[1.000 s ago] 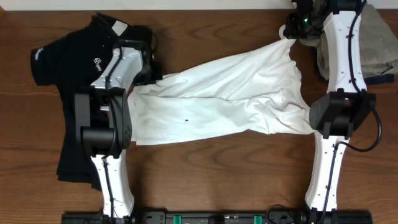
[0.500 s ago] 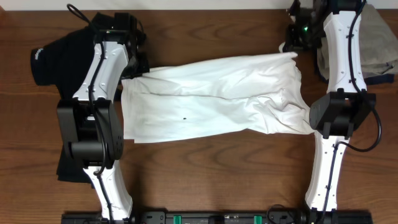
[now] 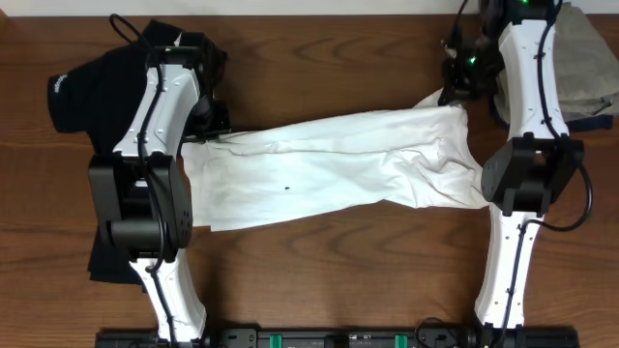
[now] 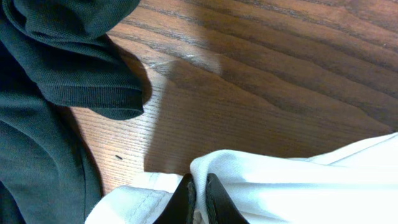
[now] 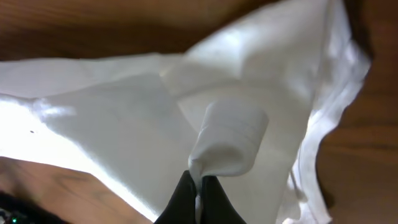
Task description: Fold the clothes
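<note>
**Workpiece.** The large white short-sleeved cotton T-shirt (image 3: 329,169) lies across the middle of the brown wood-grain tabletop (image 3: 338,280), drawn out lengthwise between the two arms. It is creased and partly doubled over itself, not flat. Its right end rises off the surface toward the far right.

**Claws.** The left claw (image 4: 199,191) has its fingers together, clamped on a stitched edge of the white T-shirt at the garment's far left end, low over the tabletop. The right claw (image 5: 198,190) is likewise pinched shut on a gathered roll of the same white fabric, which it holds raised at the far right end.

**Step in hand.** Judged from the two-point hold and the stretched cloth, this is the spreading or first-fold stage of the white T-shirt. No tidy fold is complete.

**Next move.** It calls for both claws to travel together, with even tension, so the far edge is laid down straight without new creases. Both should release only once the cloth rests on the surface.

**Surroundings.** The black short-sleeved knit shirt with a small white chest logo (image 3: 73,92) lies rumpled at the left, partly under the left arm. It is unfolded and close beside the white edge, with bare wood between them in the left wrist view. A khaki-and-navy stack of garments (image 3: 592,68) sits at the far right corner, behind the right arm.
</note>
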